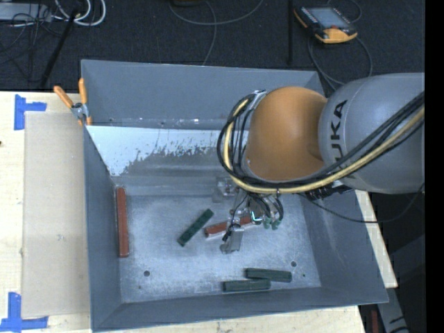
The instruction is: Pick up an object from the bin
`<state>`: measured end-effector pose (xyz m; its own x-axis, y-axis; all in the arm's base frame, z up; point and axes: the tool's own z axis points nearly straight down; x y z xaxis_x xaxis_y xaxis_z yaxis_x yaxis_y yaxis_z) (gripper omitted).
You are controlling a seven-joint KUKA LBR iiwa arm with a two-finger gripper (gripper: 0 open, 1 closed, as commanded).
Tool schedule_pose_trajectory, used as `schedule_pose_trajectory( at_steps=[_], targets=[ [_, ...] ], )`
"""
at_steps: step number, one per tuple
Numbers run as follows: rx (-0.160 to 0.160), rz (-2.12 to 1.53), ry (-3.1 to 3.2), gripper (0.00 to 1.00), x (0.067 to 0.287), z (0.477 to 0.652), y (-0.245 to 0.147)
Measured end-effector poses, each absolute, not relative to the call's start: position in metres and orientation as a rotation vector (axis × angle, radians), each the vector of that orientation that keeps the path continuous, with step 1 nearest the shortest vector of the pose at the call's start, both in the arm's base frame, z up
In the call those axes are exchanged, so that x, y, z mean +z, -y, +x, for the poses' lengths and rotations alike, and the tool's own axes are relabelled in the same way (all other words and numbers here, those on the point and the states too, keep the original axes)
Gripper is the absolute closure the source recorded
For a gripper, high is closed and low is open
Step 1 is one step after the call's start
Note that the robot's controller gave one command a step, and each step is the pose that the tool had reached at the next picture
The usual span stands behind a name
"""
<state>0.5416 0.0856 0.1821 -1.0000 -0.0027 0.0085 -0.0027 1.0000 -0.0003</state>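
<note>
My gripper (pixel 231 239) hangs below the orange wrist cover, low over the bin floor at its middle. A small reddish-brown block (pixel 214 229) lies right at its left side, touching or nearly touching the finger. Left of that, a dark green bar (pixel 195 227) lies on a slant. Whether anything sits between the fingers is hidden by the gripper body.
A long reddish-brown stick (pixel 123 222) lies along the bin's left wall. Two dark green bars (pixel 268 275) (pixel 245 286) lie near the front wall. The arm and its cables cover the bin's right back part.
</note>
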Motion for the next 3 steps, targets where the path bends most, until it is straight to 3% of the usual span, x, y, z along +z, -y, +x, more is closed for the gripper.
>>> schedule_pose_trajectory(
  at_steps=[1,2,3],
  targets=[
    [0.000,0.103,3.138,0.00,0.065,0.604,-0.087],
    [-0.001,0.311,3.122,0.00,0.069,0.559,-0.102],
    [-0.001,0.304,3.126,1.00,0.070,0.560,-0.101]
  ],
)
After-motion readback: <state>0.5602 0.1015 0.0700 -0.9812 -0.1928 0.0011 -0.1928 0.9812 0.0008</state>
